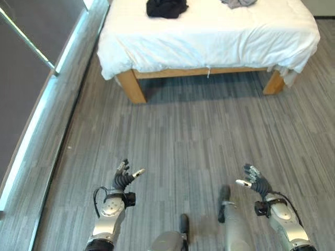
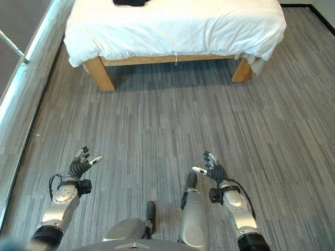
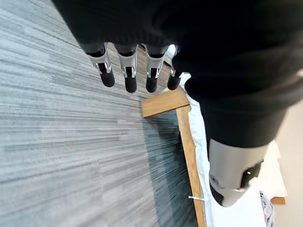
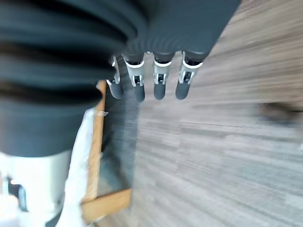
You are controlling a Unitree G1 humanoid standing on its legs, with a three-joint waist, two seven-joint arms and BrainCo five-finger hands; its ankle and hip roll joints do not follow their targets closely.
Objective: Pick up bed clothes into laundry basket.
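**A:** Where are the clothes, and where are the hands?

**B:** A black garment [image 1: 166, 8] lies crumpled on the white bedding [image 1: 209, 36] of a wooden-framed bed [image 1: 131, 86], on the left of its near half. A grey garment [image 1: 239, 3] lies further right in the same near half, partly cut off by the picture's edge. Both hands are low over the grey plank floor [image 1: 183, 136], well apart from the bed. No laundry basket can be seen.

**A:** Are the hands holding anything?

**B:** No. The left hand [image 1: 125, 178] has its fingers relaxed and spread, thumb apart, empty. The right hand [image 1: 255, 180] is the same: loose, extended fingers, nothing in it.

**A:** How will the clothes handle?

**B:** Judging by their bunched folds, they look soft, light and limp, likely to sag and trail when lifted. A grasp around the thick middle of the black heap seems best, gathering several layers and keeping clear of the bedding beneath.
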